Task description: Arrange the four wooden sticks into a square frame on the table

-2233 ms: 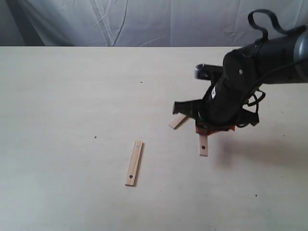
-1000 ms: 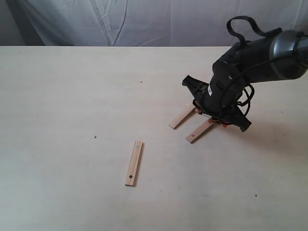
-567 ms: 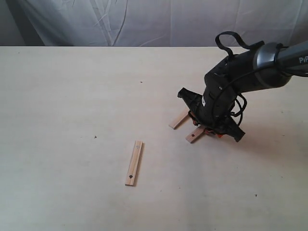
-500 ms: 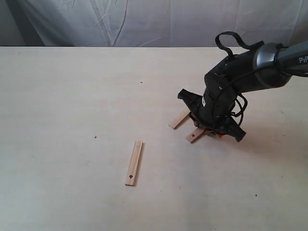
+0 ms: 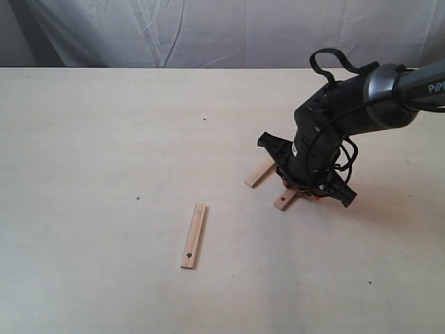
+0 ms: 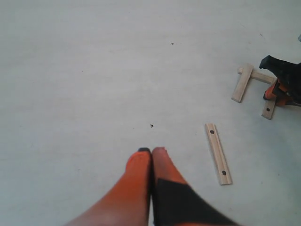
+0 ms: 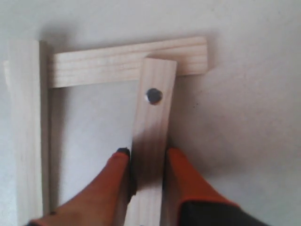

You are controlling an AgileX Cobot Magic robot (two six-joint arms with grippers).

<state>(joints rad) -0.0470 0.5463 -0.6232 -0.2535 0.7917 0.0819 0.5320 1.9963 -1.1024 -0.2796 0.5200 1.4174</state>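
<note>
My right gripper (image 7: pixel 146 153) is shut on a holed wooden stick (image 7: pixel 153 117), whose far end overlaps the end of a plain stick (image 7: pixel 94 66) lying crosswise. A second plain stick (image 7: pixel 26 127) meets that one's other end, so the three form an open U. From the exterior view the right gripper (image 5: pixel 306 189) stands low over the table (image 5: pixel 104 139), with the held stick's end (image 5: pixel 285 200) parallel to a plain stick (image 5: pixel 259 172). The other holed stick (image 5: pixel 194 236) lies alone to the left. My left gripper (image 6: pixel 151 150) is shut and empty, above bare table near that loose stick (image 6: pixel 218 153).
A wrinkled white cloth (image 5: pixel 208 31) hangs behind the table's far edge. A few tiny dark specks (image 5: pixel 137 198) mark the tabletop. The right arm's black body and cable (image 5: pixel 334 125) hide the crosswise stick from the exterior view.
The right gripper has turned the held holed stick from pointing toward the camera to lying parallel with the plain stick, and lowered it onto the crosswise stick's end. The loose stick has not moved.
</note>
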